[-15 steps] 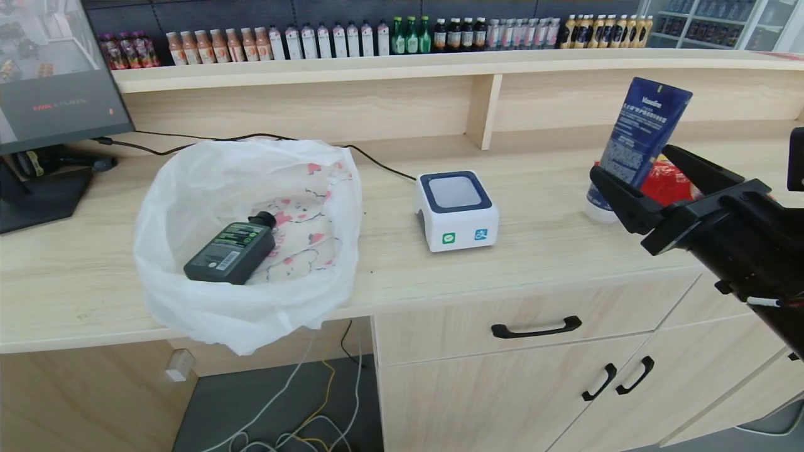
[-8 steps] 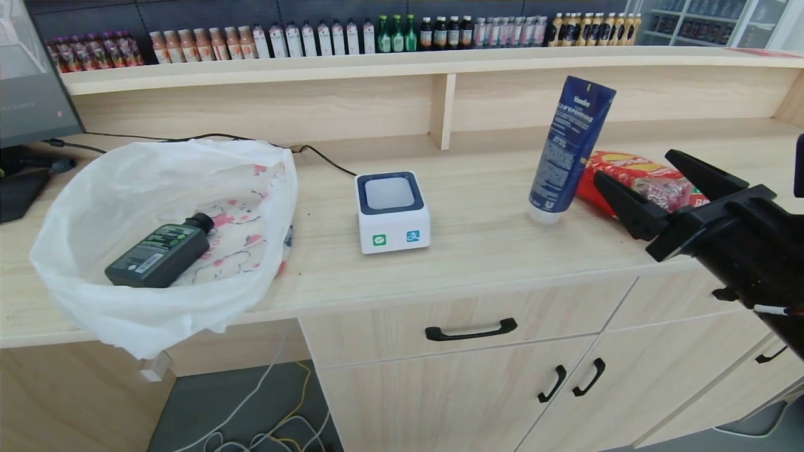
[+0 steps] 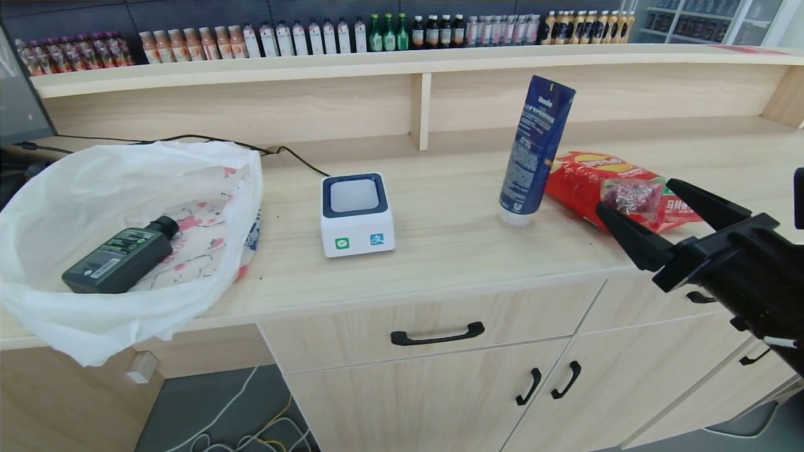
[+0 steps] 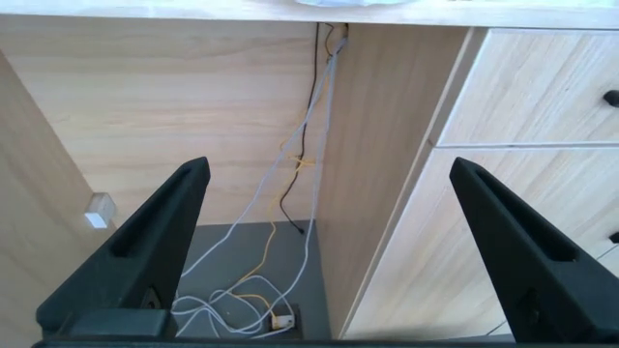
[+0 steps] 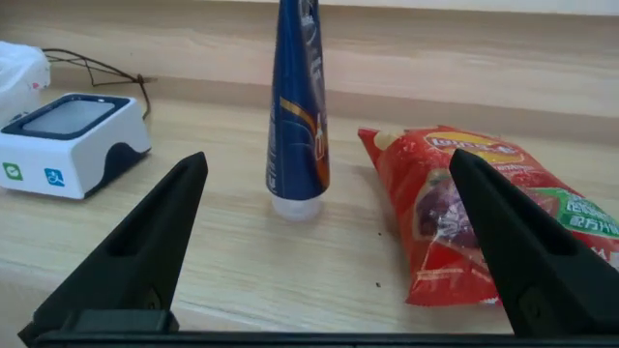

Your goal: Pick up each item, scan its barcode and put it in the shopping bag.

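Observation:
A blue tube (image 3: 535,147) (image 5: 301,106) stands cap-down on the wooden counter (image 3: 452,232), with a red snack bag (image 3: 612,188) (image 5: 474,208) lying just right of it. The white barcode scanner (image 3: 355,212) (image 5: 68,140) sits mid-counter. At the left, the white shopping bag (image 3: 94,295) lies open with a dark green bottle (image 3: 116,255) inside. My right gripper (image 3: 672,210) (image 5: 329,242) hovers open and empty at the counter's front edge, near the snack bag. My left gripper (image 4: 329,232) is open and empty, held low below the counter top, facing the cabinet front.
A raised back shelf (image 3: 402,63) carries a long row of drink bottles (image 3: 326,34). A black cable (image 3: 188,139) runs behind the bag to the scanner. Drawers with black handles (image 3: 438,334) lie under the counter, and loose cables (image 4: 290,222) hang in the gap below.
The head camera has turned right, so the whole scene slid left. My right gripper has dropped a little, from level with the blue tube to beside the snack bag.

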Tool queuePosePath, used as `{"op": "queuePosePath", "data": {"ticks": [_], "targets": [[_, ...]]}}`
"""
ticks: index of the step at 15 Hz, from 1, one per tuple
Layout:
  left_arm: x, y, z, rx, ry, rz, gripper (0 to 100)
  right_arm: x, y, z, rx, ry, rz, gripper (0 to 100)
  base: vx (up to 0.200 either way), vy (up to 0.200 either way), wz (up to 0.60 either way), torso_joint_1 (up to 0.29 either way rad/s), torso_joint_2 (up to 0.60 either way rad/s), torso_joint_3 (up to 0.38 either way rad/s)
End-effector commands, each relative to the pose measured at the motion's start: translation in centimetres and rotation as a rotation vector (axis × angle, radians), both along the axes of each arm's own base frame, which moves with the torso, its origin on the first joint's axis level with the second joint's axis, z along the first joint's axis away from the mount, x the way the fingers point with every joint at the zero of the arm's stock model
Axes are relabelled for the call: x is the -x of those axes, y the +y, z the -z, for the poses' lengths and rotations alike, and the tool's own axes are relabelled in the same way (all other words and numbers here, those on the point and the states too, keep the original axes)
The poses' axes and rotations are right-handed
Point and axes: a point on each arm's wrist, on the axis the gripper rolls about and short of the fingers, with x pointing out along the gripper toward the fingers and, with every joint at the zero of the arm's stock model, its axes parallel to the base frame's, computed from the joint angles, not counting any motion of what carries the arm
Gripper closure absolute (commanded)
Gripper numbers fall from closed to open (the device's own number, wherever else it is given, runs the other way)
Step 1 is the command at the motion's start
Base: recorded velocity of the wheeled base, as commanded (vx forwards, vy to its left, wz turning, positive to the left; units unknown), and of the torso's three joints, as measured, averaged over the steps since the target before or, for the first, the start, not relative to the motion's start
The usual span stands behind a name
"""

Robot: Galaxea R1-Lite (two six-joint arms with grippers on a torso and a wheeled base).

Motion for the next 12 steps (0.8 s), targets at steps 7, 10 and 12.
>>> {"op": "queuePosePath", "data": {"ticks": [7,10,12], "targets": [[0.0,0.0,0.0,0.0,0.0,0.0,0,-0.2,0.0,0.4,0.019,0.014,0.006,0,0.0,0.0,0.0,0.0,0.0,0.0],[0.0,0.0,0.0,0.0,0.0,0.0,0,-2.3,0.7,-0.2,0.012,-0.006,0.004,0,0.0,0.0,0.0,0.0,0.0,0.0],[0.0,0.0,0.0,0.0,0.0,0.0,0,-3.8,1.2,-0.4,0.009,-0.013,0.006,0,0.0,0.0,0.0,0.0,0.0,0.0]]}}
